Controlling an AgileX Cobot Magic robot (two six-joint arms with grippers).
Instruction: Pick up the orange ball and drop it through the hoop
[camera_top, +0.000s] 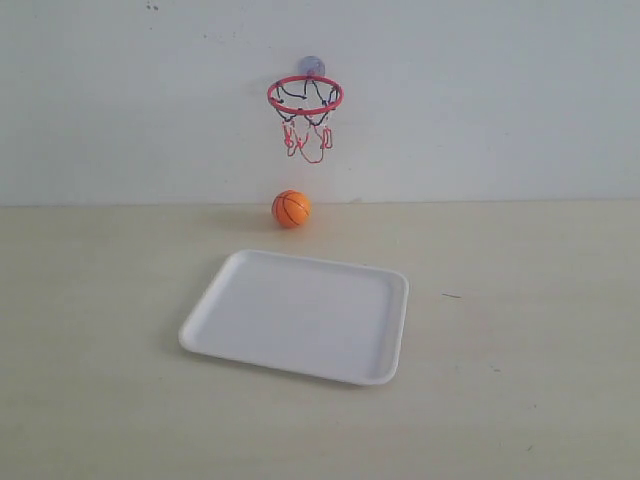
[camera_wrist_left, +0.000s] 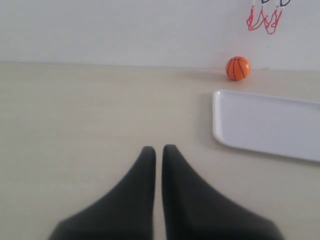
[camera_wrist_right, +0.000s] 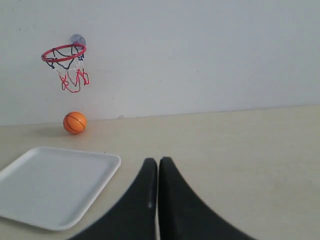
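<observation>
The orange ball (camera_top: 291, 209) with black seams rests on the table against the back wall, just below the hoop (camera_top: 305, 95). The hoop's red ring and black-and-red net hang from a clear suction cup on the wall. In the left wrist view the ball (camera_wrist_left: 238, 68) lies far off beyond the tray, and only the net's lower tip (camera_wrist_left: 265, 20) shows. My left gripper (camera_wrist_left: 158, 149) is shut and holds nothing. The right wrist view shows the ball (camera_wrist_right: 75, 122) and hoop (camera_wrist_right: 64, 53) far away. My right gripper (camera_wrist_right: 157, 161) is shut and empty. Neither gripper shows in the exterior view.
A white rectangular tray (camera_top: 385, 370) lies empty on the beige table in front of the ball; its rim also shows in the wrist views (camera_wrist_left: 216, 120) (camera_wrist_right: 114, 161). A white wall closes off the back of the table.
</observation>
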